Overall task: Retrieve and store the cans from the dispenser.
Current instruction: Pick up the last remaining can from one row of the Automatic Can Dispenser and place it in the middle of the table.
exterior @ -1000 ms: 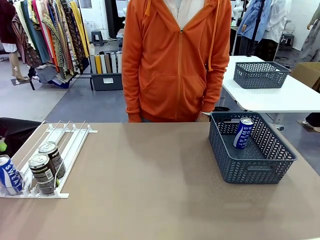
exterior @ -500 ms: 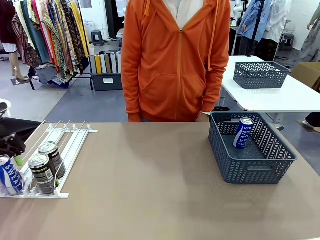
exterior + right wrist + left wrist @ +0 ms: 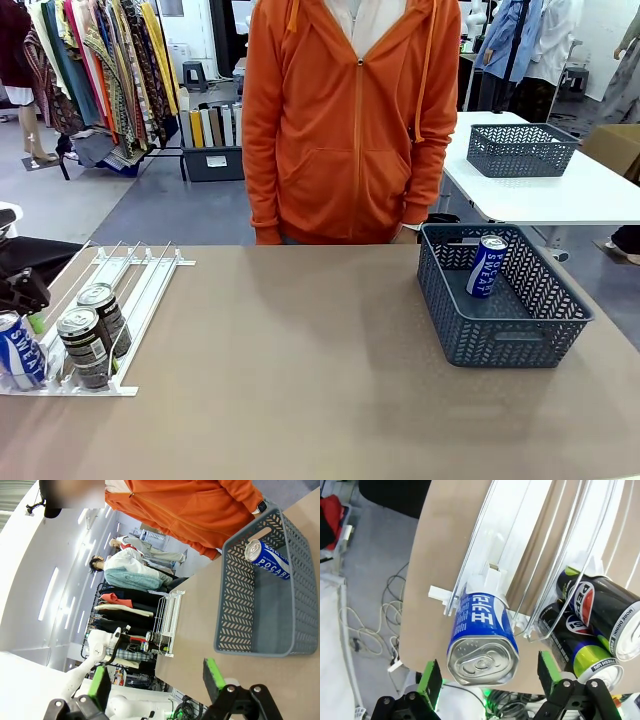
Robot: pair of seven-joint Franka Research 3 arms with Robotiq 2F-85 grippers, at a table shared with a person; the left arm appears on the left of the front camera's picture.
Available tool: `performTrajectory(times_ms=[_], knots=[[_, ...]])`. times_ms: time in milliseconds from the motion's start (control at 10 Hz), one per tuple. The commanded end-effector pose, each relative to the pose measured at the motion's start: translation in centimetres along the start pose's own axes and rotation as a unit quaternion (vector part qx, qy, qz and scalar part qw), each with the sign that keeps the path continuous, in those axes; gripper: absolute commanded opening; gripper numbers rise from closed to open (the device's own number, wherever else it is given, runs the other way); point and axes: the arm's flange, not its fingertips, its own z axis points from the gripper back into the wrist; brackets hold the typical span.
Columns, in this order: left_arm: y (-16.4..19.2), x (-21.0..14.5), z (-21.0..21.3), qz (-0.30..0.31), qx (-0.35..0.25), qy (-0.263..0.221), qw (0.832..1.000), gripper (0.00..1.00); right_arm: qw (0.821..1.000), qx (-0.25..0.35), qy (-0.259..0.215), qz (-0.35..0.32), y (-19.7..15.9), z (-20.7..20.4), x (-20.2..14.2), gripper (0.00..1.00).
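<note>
- Left gripper seen spread wide, blue can lined up just ahead, at dispenser stops.
- Can should be centred, gripped mid-body, lifted clear of stops.
- Right gripper spread, empty.

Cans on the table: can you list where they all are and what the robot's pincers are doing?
dispenser: white rack, robot's left side
in dispenser: blue Pocari Sweat can, two dark Pepsi cans, at the stop end
basket: grey, robot's right side
in basket: second Pocari Sweat can, tilted
left pincer: open, aimed at the dispenser's blue can
right pincer: open, holding nothing
</note>
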Motion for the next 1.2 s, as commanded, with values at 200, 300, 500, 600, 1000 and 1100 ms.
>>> performTrajectory(times_ms=[200, 300, 500, 600, 1000, 1100], knots=[[-0.14, 0.44, -0.18, 0.026, 0.016, -0.018, 0.999, 1.0, 1.0, 0.011, -0.009, -0.002, 0.43, -0.23, 0.31, 1.0], [-0.21, 0.53, -0.22, 0.022, 0.021, -0.021, 0.999, 0.4, 1.0, 0.011, -0.009, -0.002, 0.43, -0.23, 0.31, 1.0], [-0.11, 0.48, -0.15, 0.022, 0.021, -0.03, 0.999, 0.0, 1.0, 0.011, -0.009, -0.002, 0.43, -0.23, 0.31, 1.0], [-0.05, 0.64, -0.14, 0.025, 0.021, -0.037, 0.999, 0.0, 1.0, 0.011, -0.009, -0.002, 0.43, -0.23, 0.31, 1.0], [0.25, 0.8, -0.02, 0.032, 0.025, -0.037, 0.998, 0.0, 1.0, 0.011, -0.009, -0.002, 0.43, -0.23, 0.31, 1.0], [0.31, 0.64, 0.16, 0.03, 0.025, -0.041, 0.998, 0.0, 1.0, 0.011, -0.009, -0.002, 0.43, -0.23, 0.31, 1.0]])
